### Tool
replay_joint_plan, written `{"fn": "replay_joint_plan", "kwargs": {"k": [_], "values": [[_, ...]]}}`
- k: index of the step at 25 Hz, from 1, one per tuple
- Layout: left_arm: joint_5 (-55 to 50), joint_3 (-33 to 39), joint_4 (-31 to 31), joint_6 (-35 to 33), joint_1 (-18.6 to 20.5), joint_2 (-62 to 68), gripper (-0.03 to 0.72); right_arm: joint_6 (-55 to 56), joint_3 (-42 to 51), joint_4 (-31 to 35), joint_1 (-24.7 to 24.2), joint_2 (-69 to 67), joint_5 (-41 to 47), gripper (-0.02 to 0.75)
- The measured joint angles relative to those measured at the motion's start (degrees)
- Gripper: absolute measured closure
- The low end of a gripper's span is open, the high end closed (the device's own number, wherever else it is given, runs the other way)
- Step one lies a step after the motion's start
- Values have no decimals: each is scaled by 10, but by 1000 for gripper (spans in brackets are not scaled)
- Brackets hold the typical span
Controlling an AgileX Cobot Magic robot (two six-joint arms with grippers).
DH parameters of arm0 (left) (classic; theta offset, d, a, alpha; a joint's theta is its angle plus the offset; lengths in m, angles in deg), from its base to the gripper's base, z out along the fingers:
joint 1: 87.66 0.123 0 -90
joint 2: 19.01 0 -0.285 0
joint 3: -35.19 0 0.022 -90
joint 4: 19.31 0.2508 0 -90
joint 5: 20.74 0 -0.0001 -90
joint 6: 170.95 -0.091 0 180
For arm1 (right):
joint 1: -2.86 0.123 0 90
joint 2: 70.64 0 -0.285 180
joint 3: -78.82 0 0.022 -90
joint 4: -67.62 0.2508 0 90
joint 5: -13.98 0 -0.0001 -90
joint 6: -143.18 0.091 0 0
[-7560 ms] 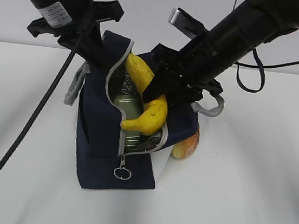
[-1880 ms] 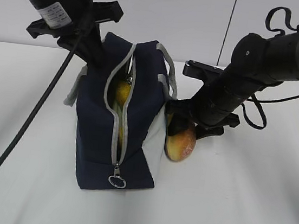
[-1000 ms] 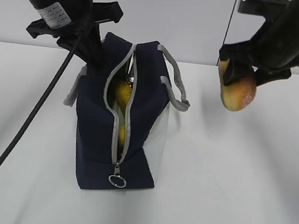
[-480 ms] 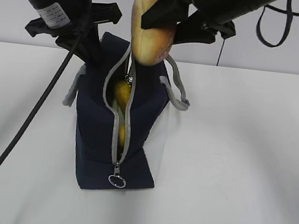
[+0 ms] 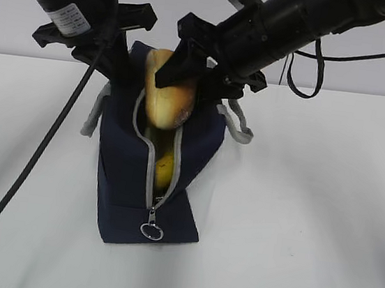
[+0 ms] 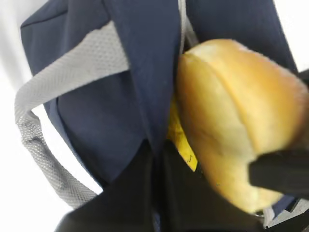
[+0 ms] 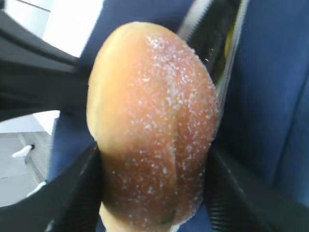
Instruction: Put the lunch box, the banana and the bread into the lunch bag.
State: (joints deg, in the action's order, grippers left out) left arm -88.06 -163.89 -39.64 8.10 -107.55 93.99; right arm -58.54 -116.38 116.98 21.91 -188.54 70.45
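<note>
Now the right gripper (image 5: pixel 186 80), clenched on the bread (image 5: pixel 166 99), has lowered it from above the lunch bag (image 5: pixel 132 179) into its mouth, nearly packed, while the left gripper (image 5: pixel 115 61) pinches the bag's edge.

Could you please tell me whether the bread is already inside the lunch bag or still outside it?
Partly in: the bread, clamped in the right gripper, sits in the lunch bag opening, mostly above the zipper.

A plain white table (image 5: pixel 308 235) carries the navy lunch bag (image 5: pixel 128 178), which stands directly on it.
</note>
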Motion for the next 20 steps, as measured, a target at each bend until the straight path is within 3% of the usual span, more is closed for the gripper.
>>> {"fn": "replay_joint_plan", "kwargs": {"k": [7, 20], "values": [[0, 0, 0, 0, 0, 0, 688, 28, -1, -49, 0, -15, -1, 292], [3, 0, 0, -1, 0, 0, 688, 36, -1, -33, 12, -46, -1, 262]]}}
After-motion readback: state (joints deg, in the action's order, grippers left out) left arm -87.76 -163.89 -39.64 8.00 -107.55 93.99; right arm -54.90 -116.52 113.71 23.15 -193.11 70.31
